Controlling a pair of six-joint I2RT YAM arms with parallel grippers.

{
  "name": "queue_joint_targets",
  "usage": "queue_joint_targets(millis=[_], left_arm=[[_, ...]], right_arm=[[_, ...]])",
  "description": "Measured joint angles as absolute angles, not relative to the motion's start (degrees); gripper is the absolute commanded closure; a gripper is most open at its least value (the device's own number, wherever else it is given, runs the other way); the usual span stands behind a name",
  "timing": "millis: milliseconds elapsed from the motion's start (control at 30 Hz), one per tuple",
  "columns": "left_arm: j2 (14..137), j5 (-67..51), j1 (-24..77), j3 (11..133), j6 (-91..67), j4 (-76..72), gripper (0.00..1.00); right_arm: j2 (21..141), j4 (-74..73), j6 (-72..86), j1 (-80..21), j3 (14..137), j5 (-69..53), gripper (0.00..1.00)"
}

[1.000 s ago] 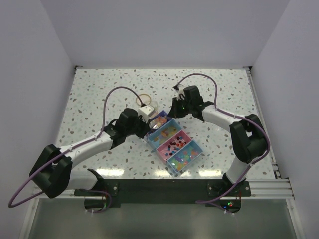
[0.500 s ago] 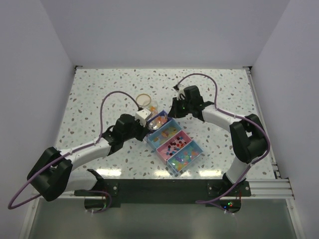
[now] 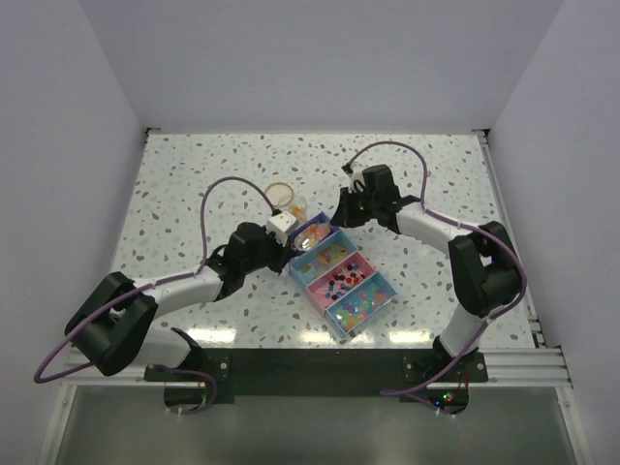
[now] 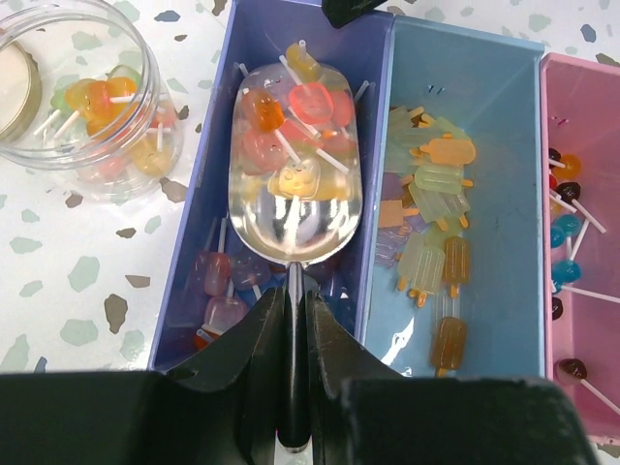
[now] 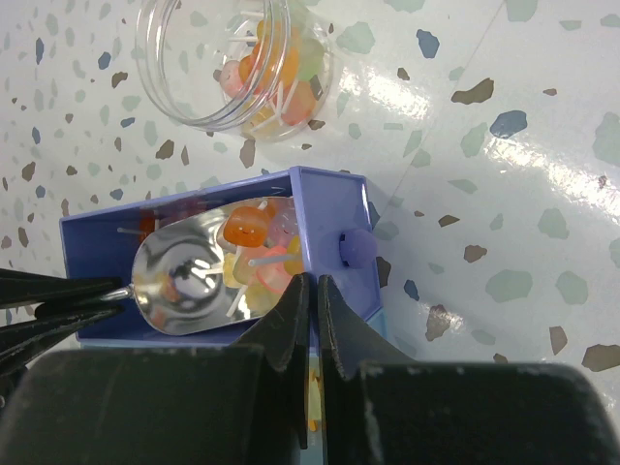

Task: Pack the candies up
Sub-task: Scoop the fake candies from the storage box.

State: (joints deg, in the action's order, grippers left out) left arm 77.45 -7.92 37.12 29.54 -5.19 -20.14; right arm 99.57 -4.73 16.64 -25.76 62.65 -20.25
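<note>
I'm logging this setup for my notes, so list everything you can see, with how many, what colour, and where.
candies: many; orange, red, yellow, dark, mixed; in all four box compartments, the scoop and the jar
box: one; compartments purple, light blue, pink, blue; table centre
scoop: one; clear and shiny; loaded, over the purple compartment
jar: one; clear, open; on the table beside the purple compartment
lid: one; tan; just beyond the jar
table: one; white with speckles
left gripper: one; black; shut on the scoop's handle
right gripper: one; black; pinching the purple compartment's end wall
</note>
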Motion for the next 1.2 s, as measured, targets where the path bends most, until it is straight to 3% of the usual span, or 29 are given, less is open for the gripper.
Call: queue_joint_targets(millis=[900,1067,1200], left_arm=[[65.6,-7.8,37.0,19.1,-5.4,-28.9,1.00],[63.4,-10.7,37.2,19.1,-5.4,-29.2,1.00],[62.6,-12.0,37.3,19.1,-5.4,-28.6,1.00]], right_arm=[[99.5,-5.3,15.7,-25.1,62.7,-20.5,1.00],[99.3,-5.6,15.6,-25.1,62.7,-20.2,0.88],[99.2,-6.7,15.8,-25.1,62.7,-18.9,0.71]])
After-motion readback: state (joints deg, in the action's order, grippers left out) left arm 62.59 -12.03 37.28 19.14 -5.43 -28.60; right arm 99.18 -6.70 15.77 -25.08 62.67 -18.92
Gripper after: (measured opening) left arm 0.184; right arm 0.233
